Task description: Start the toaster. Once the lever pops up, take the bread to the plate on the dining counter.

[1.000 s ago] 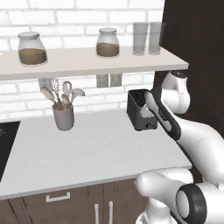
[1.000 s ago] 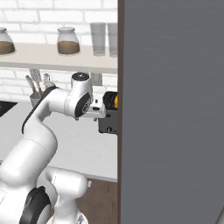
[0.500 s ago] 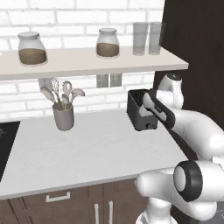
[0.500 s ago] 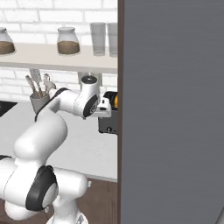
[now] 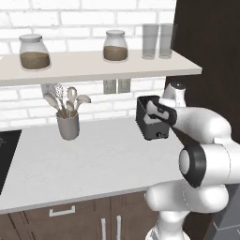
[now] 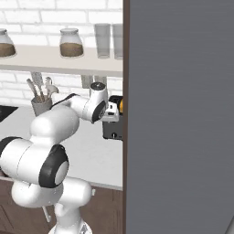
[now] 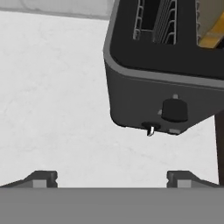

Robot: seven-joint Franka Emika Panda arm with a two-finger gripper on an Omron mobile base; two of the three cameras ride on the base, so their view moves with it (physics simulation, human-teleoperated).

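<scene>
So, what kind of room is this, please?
A home kitchen, most likely: a black toaster on a white worktop, a cup of utensils, and storage jars on a shelf against white brick.

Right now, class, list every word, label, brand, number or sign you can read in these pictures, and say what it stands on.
None: no readable text shows anywhere.
The toaster: its knob and end face carry no marks.
The two jars on the shelf: no labels.
The utensil cup: plain grey.
The wall outlet: unmarked.
</scene>
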